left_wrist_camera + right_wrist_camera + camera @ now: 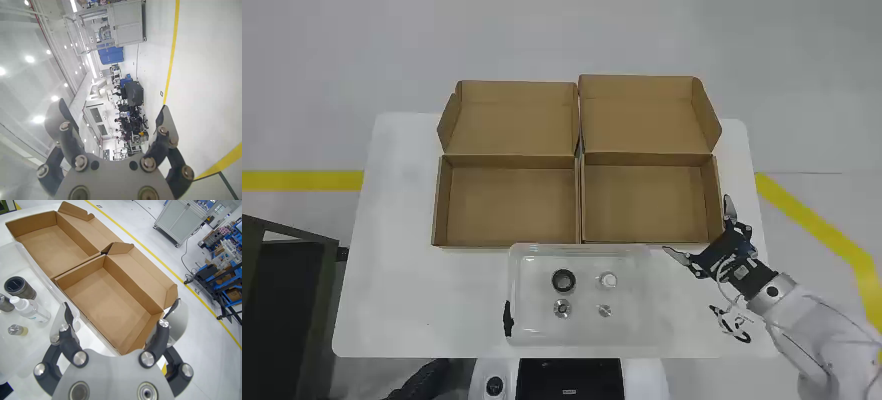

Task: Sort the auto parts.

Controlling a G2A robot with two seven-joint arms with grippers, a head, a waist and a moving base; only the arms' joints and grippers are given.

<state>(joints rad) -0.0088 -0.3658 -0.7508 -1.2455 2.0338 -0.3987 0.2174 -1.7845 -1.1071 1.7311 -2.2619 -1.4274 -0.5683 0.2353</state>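
Judging the sort as just beginning: three auto parts and a spray bottle are lying in the clear tray, none in the cardboard boxes behind it. We are holding the right gripper spread and empty beside the tray; the left gripper, likewise spread, is facing away. Next we are needing a reach into the tray and a centred grasp.

Left end effector splayed wide, facing out across the room; yellow line crossing.
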